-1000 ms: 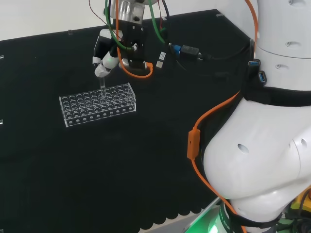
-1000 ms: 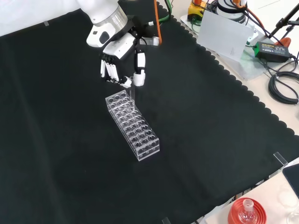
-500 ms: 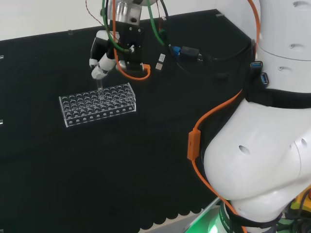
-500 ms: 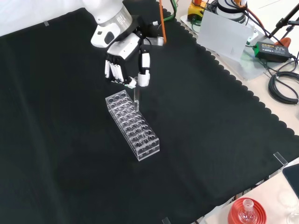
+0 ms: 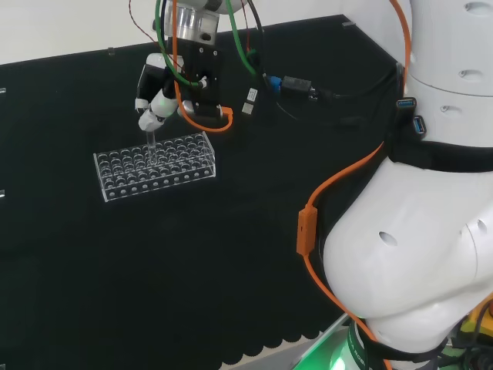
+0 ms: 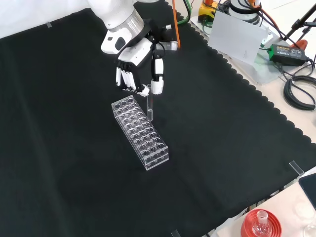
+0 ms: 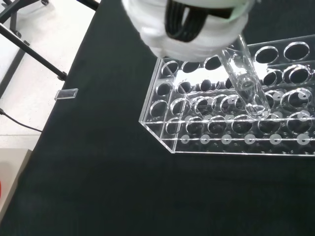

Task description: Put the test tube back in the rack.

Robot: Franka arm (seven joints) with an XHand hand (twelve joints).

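The hand (image 6: 134, 66) is positioned above one end of the rack (image 6: 140, 133), with its fingers (image 6: 124, 76) and thumb (image 6: 157, 74) pointing downward. Fingers and thumb are pinched on the upper end of the test tube (image 6: 150, 106). In the head view the hand (image 5: 156, 96) sits over the far long edge of the rack (image 5: 154, 166), with the test tube (image 5: 151, 143) hanging from it.

The test tube is clear, and upright in the front view. Its lower end reaches the level of the rack top, on the rack's right long edge as the front view shows it, near the end closest to the hand. In the wrist view the test tube (image 7: 246, 81) descends at a slant from the blurred white part of the hand (image 7: 187, 27), and its rounded tip lies over the holes of the rack (image 7: 231, 123). Whether the tip has entered a hole cannot be determined.

The rack is clear plastic with several rows of round holes and stands on the black cloth (image 6: 222, 148). Past the cloth's plain edge at the lower right in the front view, well apart from the rack, a red ribbed ring (image 6: 261, 225) supports a small flask (image 6: 261, 220).
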